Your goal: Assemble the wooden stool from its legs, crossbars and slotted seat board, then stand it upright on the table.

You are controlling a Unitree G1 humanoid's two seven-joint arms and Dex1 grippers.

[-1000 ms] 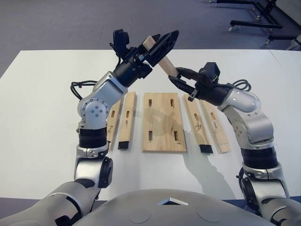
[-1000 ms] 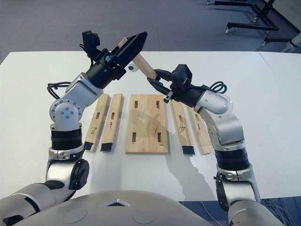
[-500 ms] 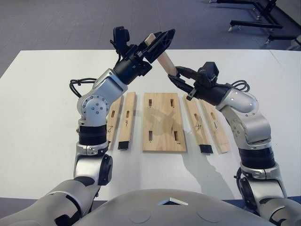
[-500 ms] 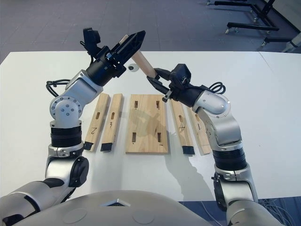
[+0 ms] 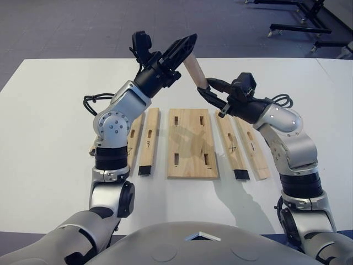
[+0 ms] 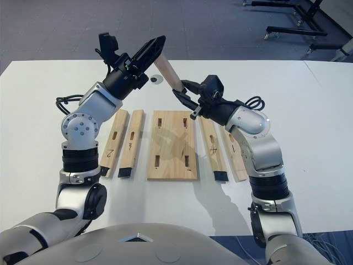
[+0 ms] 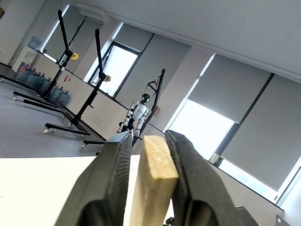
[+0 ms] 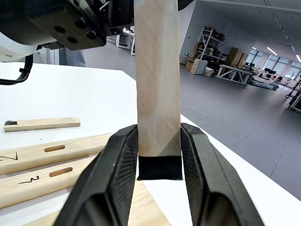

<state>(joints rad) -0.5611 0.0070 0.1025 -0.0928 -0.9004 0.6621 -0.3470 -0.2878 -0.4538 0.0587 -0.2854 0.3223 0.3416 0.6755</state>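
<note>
Crossbar (image 5: 194, 72) in the air above the far end of the seat board (image 5: 190, 149): I am clamping it with both the left tool (image 5: 189, 43) and right tool (image 5: 206, 91). Mismatched arm motions could twist it loose, I judge.

Bright even light, soft shadows (windows (image 7: 203, 123) glaring)

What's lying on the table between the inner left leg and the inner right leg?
The slotted seat board lies flat between the inner left leg and the inner right leg, apart from both. Both eye views show it.
</note>
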